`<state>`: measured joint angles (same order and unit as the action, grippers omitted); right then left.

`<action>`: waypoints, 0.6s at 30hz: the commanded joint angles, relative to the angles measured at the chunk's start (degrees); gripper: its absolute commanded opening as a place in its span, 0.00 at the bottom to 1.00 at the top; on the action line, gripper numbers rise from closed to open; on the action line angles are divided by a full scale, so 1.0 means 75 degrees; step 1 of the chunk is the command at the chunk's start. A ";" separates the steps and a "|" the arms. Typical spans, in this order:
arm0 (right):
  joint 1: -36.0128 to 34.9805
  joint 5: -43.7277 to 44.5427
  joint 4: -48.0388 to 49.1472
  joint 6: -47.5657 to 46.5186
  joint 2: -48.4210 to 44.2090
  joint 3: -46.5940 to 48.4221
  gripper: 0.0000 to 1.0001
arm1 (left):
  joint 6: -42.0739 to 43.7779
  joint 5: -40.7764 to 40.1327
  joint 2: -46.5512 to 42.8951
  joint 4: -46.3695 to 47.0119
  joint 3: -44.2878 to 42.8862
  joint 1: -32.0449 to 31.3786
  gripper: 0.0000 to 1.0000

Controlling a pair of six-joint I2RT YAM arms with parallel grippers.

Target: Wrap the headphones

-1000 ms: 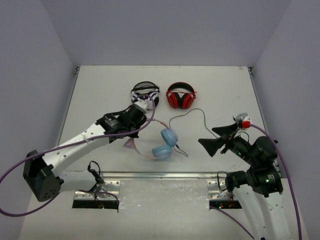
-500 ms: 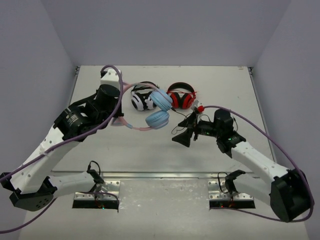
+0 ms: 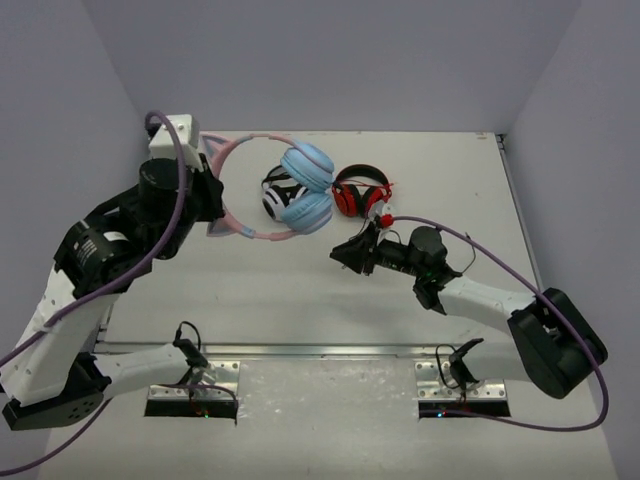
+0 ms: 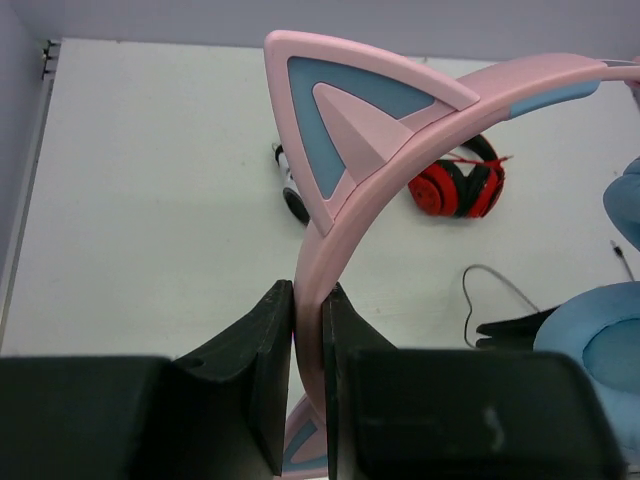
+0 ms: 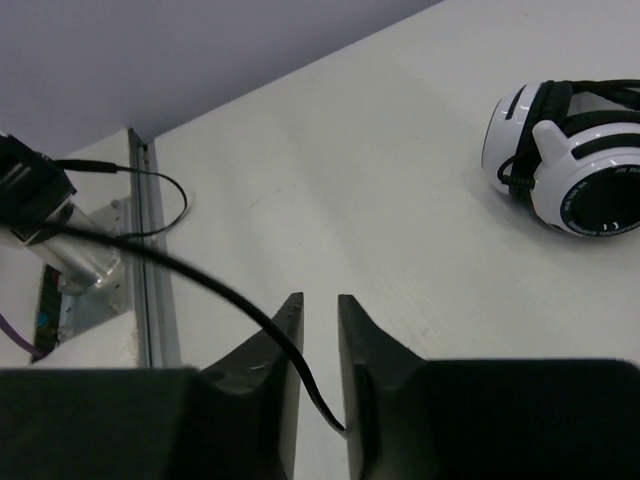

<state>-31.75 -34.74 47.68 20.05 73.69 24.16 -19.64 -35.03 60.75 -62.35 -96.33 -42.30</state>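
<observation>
My left gripper [image 3: 215,200] is raised above the table's left side, shut on the pink headband [image 4: 400,150] of the headphones [image 3: 300,190] just below a cat ear [image 4: 340,120]. The light blue ear cups [image 3: 307,165] hang in the air over the back middle of the table. The thin black cable [image 5: 200,280] crosses my right gripper's left finger and runs down between the jaws. My right gripper [image 3: 345,255] is well above the table centre, its jaws [image 5: 320,300] drawn in to a narrow gap around the cable. More cable hangs in the air by this gripper.
White-and-black headphones [image 3: 275,195] and red-and-black headphones [image 3: 360,192] lie at the back middle, partly under the lifted pair. A metal rail [image 3: 320,350] runs along the near edge. Grey walls close in the left, right and back sides.
The left arm has lifted the headphones off the table, up and toward the back left. The right gripper has swung left to the table centre and closed from wide open onto the cable.
</observation>
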 commanded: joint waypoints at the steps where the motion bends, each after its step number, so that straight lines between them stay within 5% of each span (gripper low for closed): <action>1: -0.0021 0.0038 0.1972 0.0630 0.0042 -0.0465 0.18 | -0.0522 -0.0556 -0.0354 0.0848 -0.0678 0.0004 0.00; 3: -0.0021 0.0202 0.2069 0.0689 -0.0040 -0.0596 0.01 | -0.0522 -0.0603 -0.0331 0.0860 -0.0772 0.0004 0.00; 7: -0.0021 0.0728 0.1320 0.0503 -0.0858 -0.1075 0.01 | -0.0604 -0.1655 -0.0121 0.0860 -0.0726 0.0004 0.00; 12: -0.0021 0.2893 -0.2121 -0.0364 -0.3200 -0.1253 0.01 | 0.0178 -0.3389 0.0149 0.1874 0.0277 0.0015 0.00; 18: -0.0021 0.5612 -0.6178 -0.1981 -0.5101 0.0537 0.01 | 0.2981 -0.2798 0.0231 0.4526 0.2987 0.0004 0.00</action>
<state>-31.90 -7.42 19.46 13.10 38.76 20.16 -7.62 -56.93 60.77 -42.65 -79.70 -42.28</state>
